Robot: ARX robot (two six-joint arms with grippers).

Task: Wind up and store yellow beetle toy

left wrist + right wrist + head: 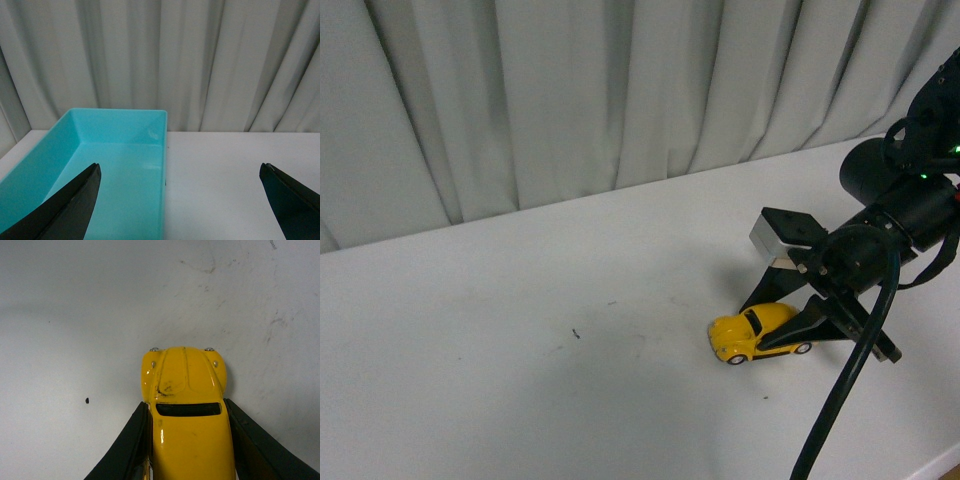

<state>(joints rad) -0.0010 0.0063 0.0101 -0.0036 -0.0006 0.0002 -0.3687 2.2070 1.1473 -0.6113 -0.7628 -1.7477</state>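
1. A white, matte, scuffed surface (pixel 520 330) meets pale pleated curtains (pixel 570 90) at 12 o'clock.
2. The beetle (pixel 752 333), glossy yellow and rounded with dark windows, stands on its wheels at 4 o'clock in the front view, nose toward 9 o'clock.
3. The right end effector (pixel 755 326) reaches in from 3 o'clock, its black fingers (pixel 130 440) narrowed against both flanks of the beetle.
4. The left end effector (pixel 180 167) gapes wide, holding nothing, with a smooth teal rectangular bin (pixel 162 150) before it.
5. A black cable (pixel 850 390) hangs in front of the right arm; a dark speck (pixel 576 334) lies at 9 o'clock of the beetle.
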